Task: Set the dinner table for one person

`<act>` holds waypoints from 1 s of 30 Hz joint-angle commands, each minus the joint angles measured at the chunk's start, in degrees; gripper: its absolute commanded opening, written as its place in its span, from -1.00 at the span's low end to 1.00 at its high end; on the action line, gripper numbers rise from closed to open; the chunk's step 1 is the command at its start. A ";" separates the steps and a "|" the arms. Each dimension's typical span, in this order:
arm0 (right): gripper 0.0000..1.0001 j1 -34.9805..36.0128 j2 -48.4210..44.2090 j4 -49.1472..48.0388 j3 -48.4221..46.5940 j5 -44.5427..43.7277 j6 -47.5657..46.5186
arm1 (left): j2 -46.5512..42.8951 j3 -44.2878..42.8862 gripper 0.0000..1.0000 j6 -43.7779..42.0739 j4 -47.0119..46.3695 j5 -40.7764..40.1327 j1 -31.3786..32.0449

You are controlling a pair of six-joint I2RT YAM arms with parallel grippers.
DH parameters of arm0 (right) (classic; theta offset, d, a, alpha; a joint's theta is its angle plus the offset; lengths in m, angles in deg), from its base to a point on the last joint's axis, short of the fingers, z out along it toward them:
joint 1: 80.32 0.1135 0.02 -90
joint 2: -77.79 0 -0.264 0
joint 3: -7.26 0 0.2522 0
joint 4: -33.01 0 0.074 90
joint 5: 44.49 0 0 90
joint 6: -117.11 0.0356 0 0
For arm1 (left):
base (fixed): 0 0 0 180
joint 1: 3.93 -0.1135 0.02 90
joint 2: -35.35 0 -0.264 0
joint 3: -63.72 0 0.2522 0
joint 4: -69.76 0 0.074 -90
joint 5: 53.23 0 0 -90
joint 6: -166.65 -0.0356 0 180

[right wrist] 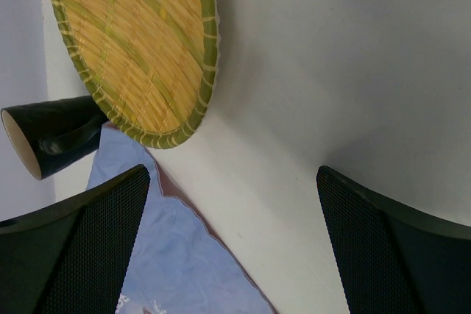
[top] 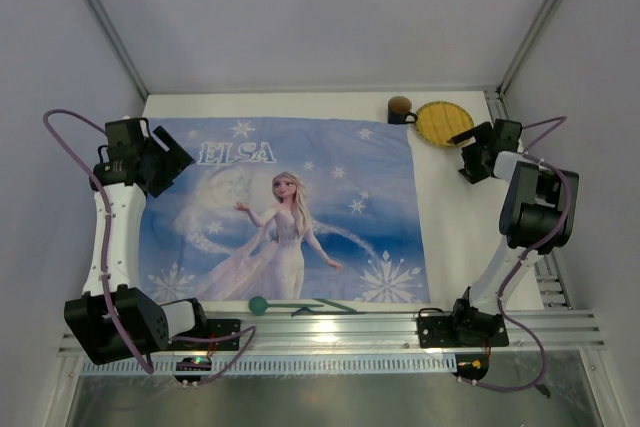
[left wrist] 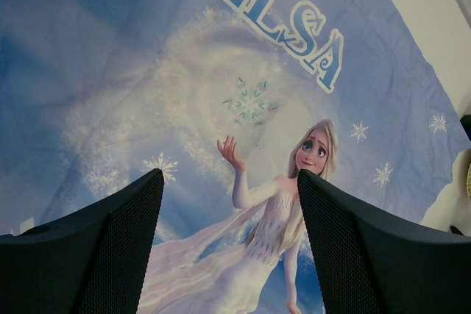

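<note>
At the near edge, around 6 o'clock of the scene, a small teal spoon (top: 258, 304) is lying just beside the cloth's hem. A thin dark strip is running off to its right, too slim to identify.

The blue cloth (top: 290, 207) is covering most of the white desk (top: 450, 217), which is showing bare only along the far edge and the 3 o'clock side. On the cloth a pale-haired figure in a white gown is raising one hand, and "ELSA" is reading clearly at about 11 o'clock.

The left gripper (left wrist: 229, 178) is hanging over the cloth's 9 o'clock side, jaws spread and holding nothing. The right gripper (right wrist: 232, 174) is hovering over bare desk at 2 o'clock, jaws wide and likewise unloaded.

Farthest off, at 1 o'clock, a yellow woven plate (top: 444, 123) with a green rim is lying beside a dark mug (top: 400, 108). In the right wrist view the plate is partly hiding the mug.
</note>
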 commanded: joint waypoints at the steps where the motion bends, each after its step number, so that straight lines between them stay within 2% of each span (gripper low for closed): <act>1: 0.99 -0.51 1.77 -4.52 -2.63 -3.71 2.52 | -1.35 -1.25 0.51 0.86 0.22 1.75 -0.16; 11: 0.98 -0.78 9.85 -6.02 -9.30 -4.26 4.11 | -4.86 -1.16 0.51 1.21 3.12 0.70 -0.08; 14: 0.90 -0.78 12.74 -6.02 -11.33 -3.03 4.37 | -5.74 -1.25 0.51 1.47 4.26 -0.70 -0.08; 18: 0.70 -0.78 15.47 -6.19 -14.67 -1.89 4.72 | -6.71 -1.25 0.51 1.74 5.40 -2.54 -0.08; 23: 0.25 -0.78 17.94 -7.51 -16.87 0.31 4.81 | -8.20 -1.34 0.51 1.56 7.16 -5.19 -0.16; 28: -0.01 -0.86 18.56 -9.53 -16.17 1.46 4.46 | -9.61 -2.48 0.51 0.95 8.39 -8.35 -0.16; 30: -0.20 -0.86 18.56 -10.85 -15.30 2.33 4.11 | -9.96 -2.92 0.51 0.77 8.75 -8.53 -0.08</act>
